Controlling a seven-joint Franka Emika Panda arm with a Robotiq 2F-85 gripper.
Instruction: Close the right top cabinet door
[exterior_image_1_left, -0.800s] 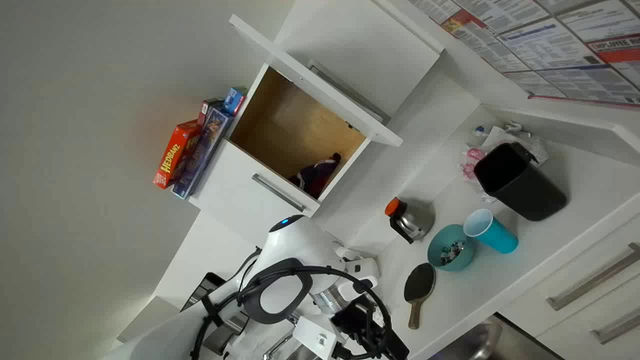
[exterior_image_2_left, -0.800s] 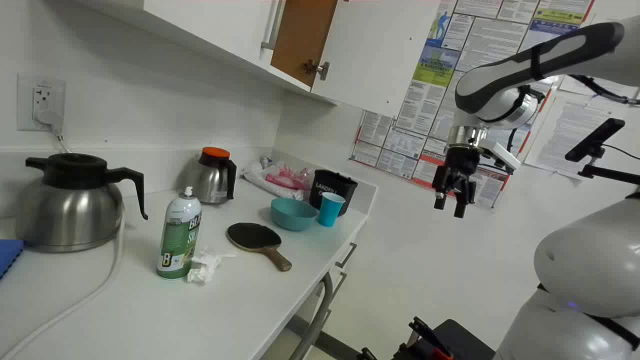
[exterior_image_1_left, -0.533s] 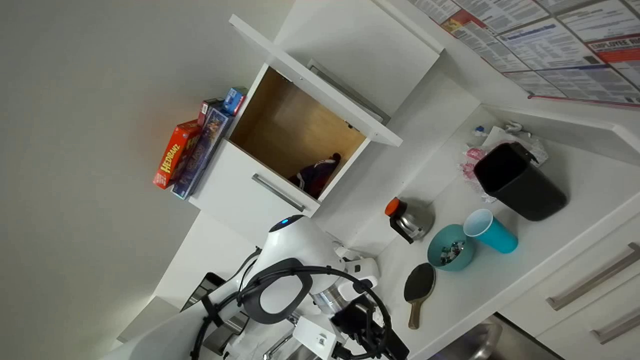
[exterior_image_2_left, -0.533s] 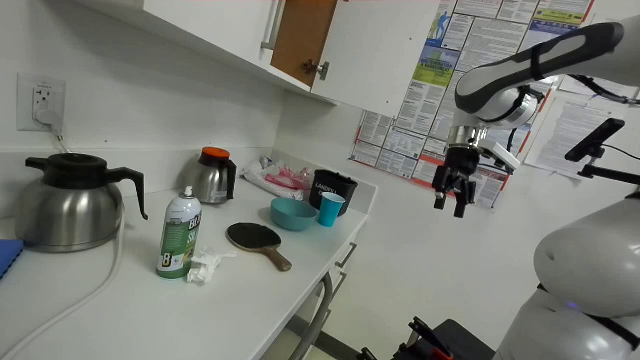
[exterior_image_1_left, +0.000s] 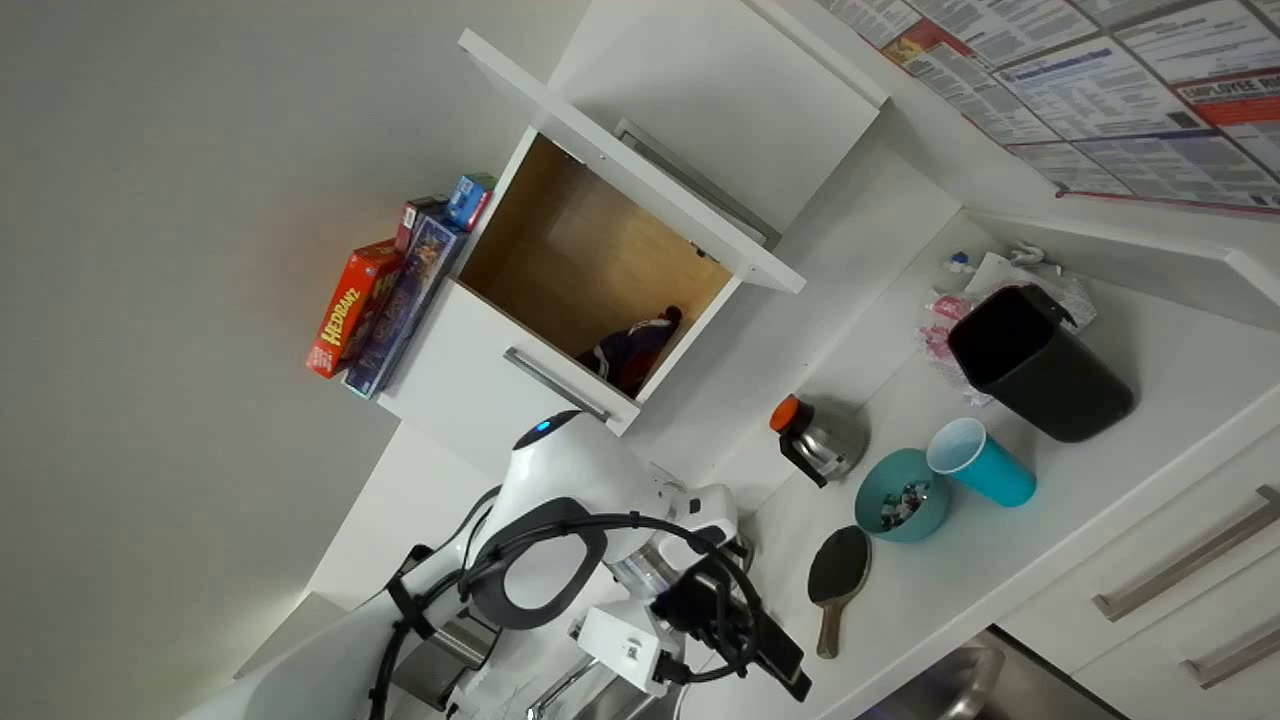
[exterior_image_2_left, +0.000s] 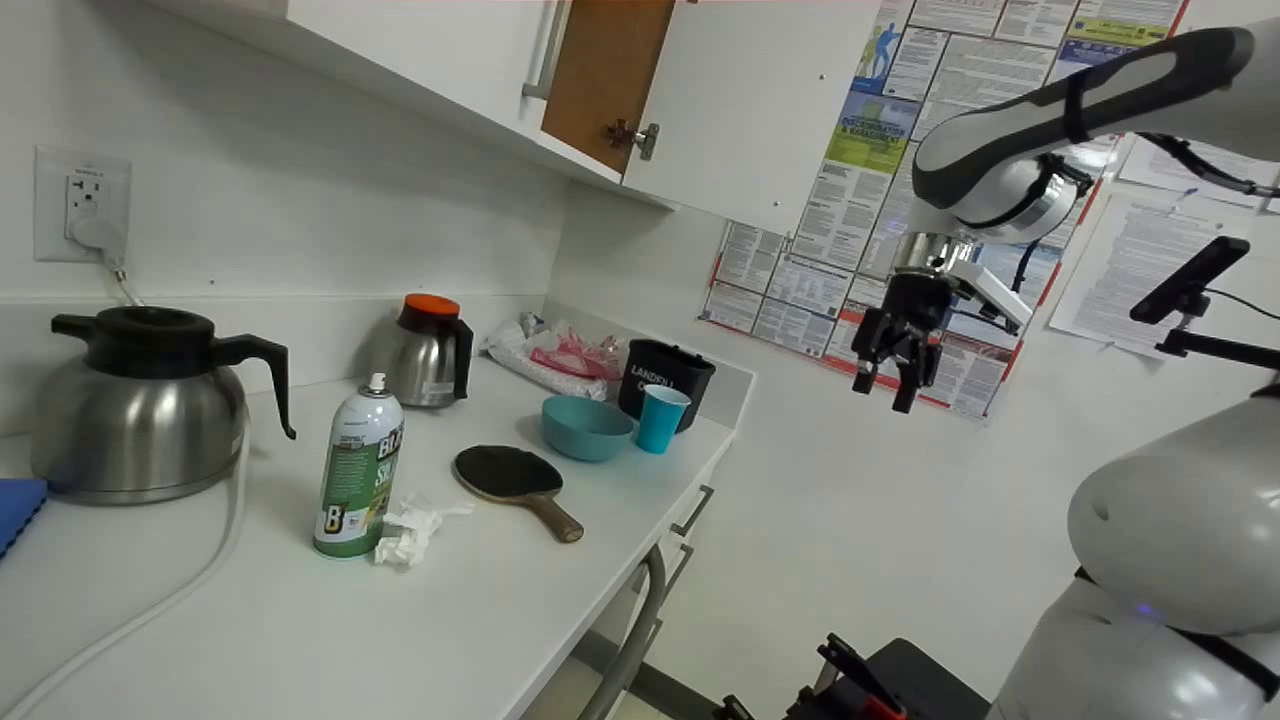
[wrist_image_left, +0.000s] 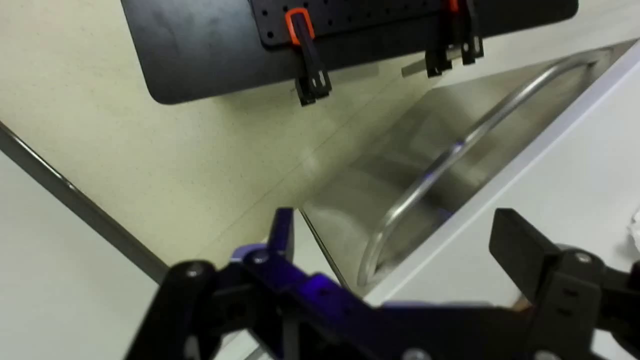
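Note:
The right top cabinet door (exterior_image_1_left: 640, 180) is a flat white panel standing wide open, seen nearly edge-on in an exterior view. Its plain inner face (exterior_image_2_left: 750, 110) with a metal hinge shows in an exterior view. Its labelled front is hidden. The open cabinet (exterior_image_1_left: 590, 245) has a brown interior with a dark cloth-like thing inside. My gripper (exterior_image_2_left: 885, 388) is open and empty, pointing down, below the door and apart from it in the picture. In the wrist view the gripper (wrist_image_left: 394, 215) has its fingers wide apart over the floor and counter edge; the door does not show there.
The plain neighbouring door (exterior_image_1_left: 490, 370) is shut. Game boxes (exterior_image_1_left: 355, 310) lie on top of the cabinets. On the counter stand a spray can (exterior_image_2_left: 360, 470), a paddle (exterior_image_2_left: 508, 472), a teal bowl (exterior_image_2_left: 587, 430), a blue cup (exterior_image_2_left: 660, 418) and a black bin (exterior_image_1_left: 1040, 370).
My arm and gripper have shifted slightly up and to the left in both exterior views. The door has not moved.

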